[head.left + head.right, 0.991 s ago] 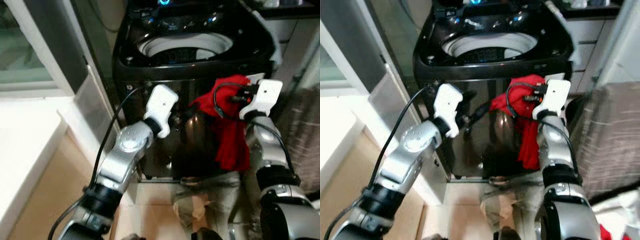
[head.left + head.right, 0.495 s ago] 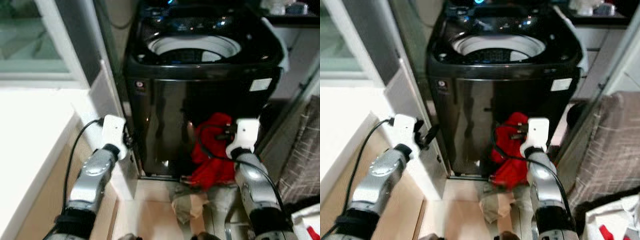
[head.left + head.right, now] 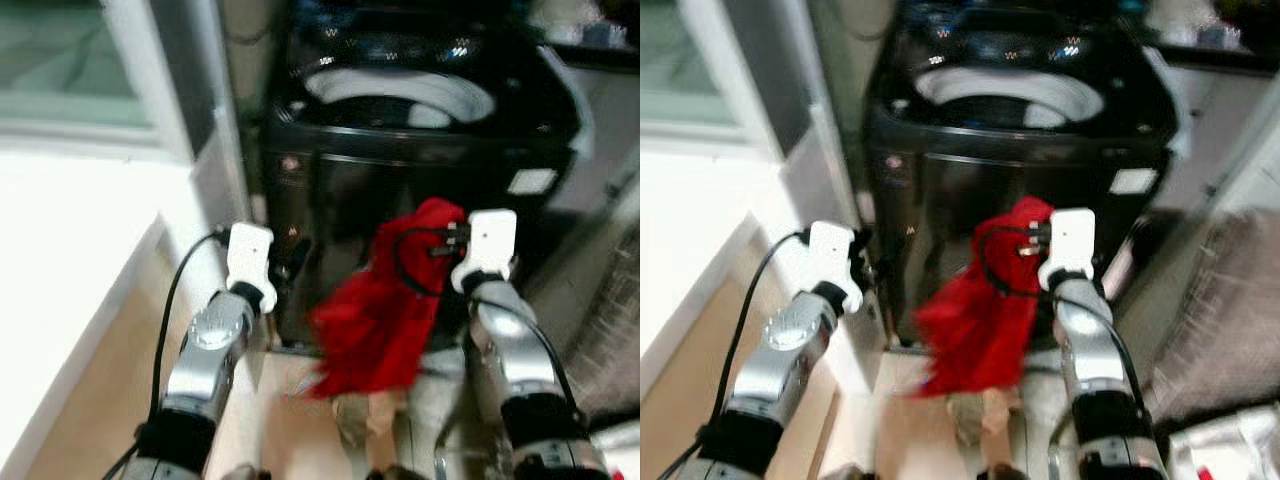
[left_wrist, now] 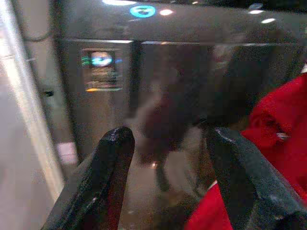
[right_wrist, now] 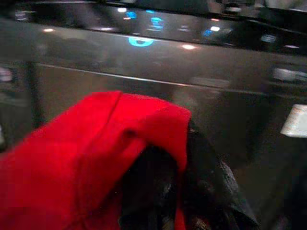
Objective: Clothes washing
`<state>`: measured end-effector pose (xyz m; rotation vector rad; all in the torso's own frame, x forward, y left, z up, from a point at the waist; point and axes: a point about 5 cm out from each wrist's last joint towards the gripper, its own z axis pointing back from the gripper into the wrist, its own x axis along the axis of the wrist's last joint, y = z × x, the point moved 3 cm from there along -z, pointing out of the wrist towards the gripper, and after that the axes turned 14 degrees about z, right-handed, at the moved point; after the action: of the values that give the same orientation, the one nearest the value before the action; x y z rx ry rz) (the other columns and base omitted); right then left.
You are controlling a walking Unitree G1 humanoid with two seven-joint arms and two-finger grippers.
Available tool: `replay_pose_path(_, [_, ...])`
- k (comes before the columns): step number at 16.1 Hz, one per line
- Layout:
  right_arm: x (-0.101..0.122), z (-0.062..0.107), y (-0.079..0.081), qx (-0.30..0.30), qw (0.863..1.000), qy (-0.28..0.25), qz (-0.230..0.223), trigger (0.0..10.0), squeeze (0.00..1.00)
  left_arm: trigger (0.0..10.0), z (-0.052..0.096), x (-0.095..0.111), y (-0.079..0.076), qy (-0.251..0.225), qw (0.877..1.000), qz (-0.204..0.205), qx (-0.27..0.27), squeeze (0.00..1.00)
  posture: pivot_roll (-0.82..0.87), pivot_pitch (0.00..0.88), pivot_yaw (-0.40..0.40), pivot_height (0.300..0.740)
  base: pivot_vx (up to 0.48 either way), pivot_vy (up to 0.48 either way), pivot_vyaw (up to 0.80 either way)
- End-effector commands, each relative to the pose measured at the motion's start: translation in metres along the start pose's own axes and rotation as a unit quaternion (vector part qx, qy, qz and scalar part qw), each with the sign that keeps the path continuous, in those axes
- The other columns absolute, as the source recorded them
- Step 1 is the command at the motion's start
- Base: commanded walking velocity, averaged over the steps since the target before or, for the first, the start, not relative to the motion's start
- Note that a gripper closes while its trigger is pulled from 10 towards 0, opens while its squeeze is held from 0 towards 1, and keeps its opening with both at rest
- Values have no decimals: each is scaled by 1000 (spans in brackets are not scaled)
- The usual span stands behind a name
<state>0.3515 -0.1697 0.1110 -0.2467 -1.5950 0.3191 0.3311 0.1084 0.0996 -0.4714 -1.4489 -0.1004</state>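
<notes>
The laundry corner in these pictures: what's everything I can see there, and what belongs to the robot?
Washing machine: one, black, top-loading, lid open, straight ahead.
Drum: one, white rim, inside the machine's top.
Red garment: one, hanging from the right gripper before the machine's front.
Crumpled cloth: one, beige, on the floor below the garment.
White ledge: one, along the robot's left.
Left gripper: black fingers open, holding nothing, facing the machine's front.
Right gripper: shut on the red garment.
</notes>
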Motion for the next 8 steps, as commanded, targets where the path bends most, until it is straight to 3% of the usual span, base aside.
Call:
replay_pose_path(1, [6,-2,-1,-7,1000,-9,11,0,0,10000,-1,2,-1,-4,1000,-13,-7,0,-142,0,-14,727,0,0,0])
replay_pose_path(3, [7,-5,0,-6,1000,-12,12,0,0,10000,-3,3,-3,-5,1000,-14,-15,0,-144,0,-8,727,0,0,0])
replay_pose_path(8, [9,-8,3,4,999,-17,32,0,0,10000,-8,6,-1,-7,999,-28,-21,0,-144,0,-2,727,0,0,-754])
